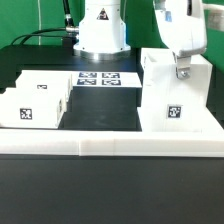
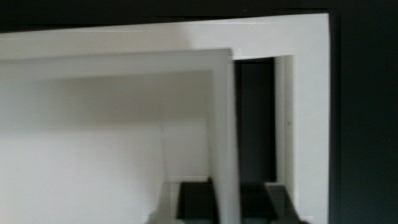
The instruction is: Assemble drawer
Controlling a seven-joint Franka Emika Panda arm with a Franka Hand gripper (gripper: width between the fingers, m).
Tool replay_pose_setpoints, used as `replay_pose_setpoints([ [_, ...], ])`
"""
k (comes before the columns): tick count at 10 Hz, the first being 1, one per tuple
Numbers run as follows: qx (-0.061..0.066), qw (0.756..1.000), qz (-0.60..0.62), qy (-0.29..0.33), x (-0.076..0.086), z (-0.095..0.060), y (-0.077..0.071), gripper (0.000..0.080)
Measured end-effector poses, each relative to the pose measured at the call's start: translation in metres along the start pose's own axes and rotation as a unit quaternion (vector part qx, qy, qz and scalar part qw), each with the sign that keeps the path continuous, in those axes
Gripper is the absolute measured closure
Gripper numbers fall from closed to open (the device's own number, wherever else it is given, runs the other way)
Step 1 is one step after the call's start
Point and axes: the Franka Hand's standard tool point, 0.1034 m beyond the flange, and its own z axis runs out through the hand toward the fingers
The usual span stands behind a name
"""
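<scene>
A tall white drawer box [image 1: 170,98] with a marker tag on its front stands at the exterior view's right. My gripper [image 1: 181,68] holds its top edge. In the wrist view my gripper [image 2: 235,198] has one dark finger [image 2: 196,202] on each side of a thin white wall [image 2: 228,120] of the box. The jaws are shut on that wall. Two lower white drawer parts [image 1: 35,102] with tags lie at the exterior view's left, apart from the gripper.
The marker board [image 1: 97,78] lies flat in front of the robot base [image 1: 101,35]. A long white rail [image 1: 110,146] runs across the middle of the table. Black cables hang behind the base.
</scene>
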Motion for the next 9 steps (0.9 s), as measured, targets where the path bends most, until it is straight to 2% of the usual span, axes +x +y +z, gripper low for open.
replay_pose_setpoints([
  [5,0.002,1.0,-0.005,-0.001,-0.001,0.004,-0.033,0.0757],
  [9,0.002,1.0,-0.012,0.004,-0.001,0.004,-0.037,0.0757],
])
